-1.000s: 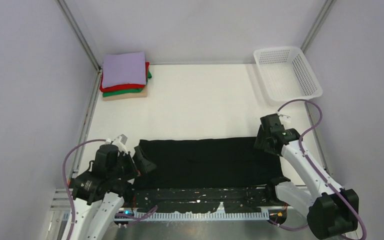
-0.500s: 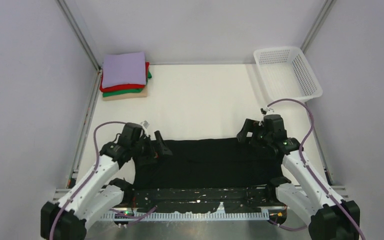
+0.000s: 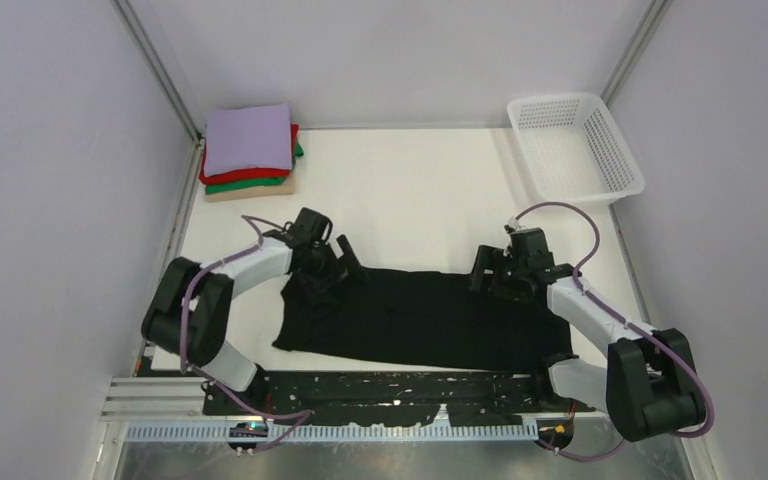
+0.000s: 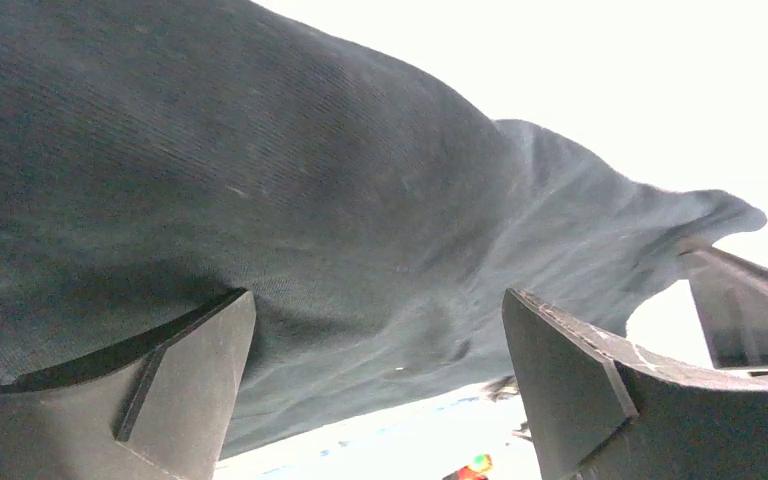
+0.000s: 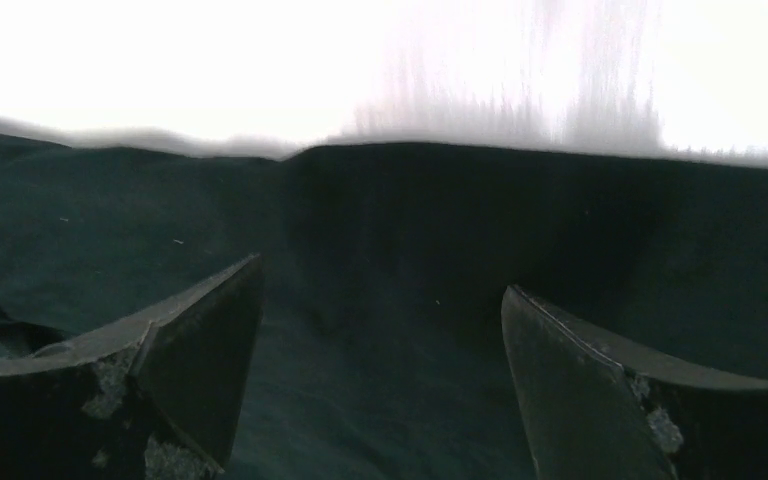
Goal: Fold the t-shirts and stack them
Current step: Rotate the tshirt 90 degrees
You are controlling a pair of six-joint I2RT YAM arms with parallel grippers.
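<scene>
Two grippers point(image 3: 345, 272) point(image 3: 487, 276) (jaws apart) over black t-shirt point(image 3: 420, 322)

No writing, number, brand or sign can be read in any view. Nothing is legible on the black t-shirt point(image 3: 420, 320) in the lower middle of the frame, on the folded stack point(image 3: 250, 150) at the upper left, or on the white basket point(image 3: 560, 98) at the upper right.
</scene>
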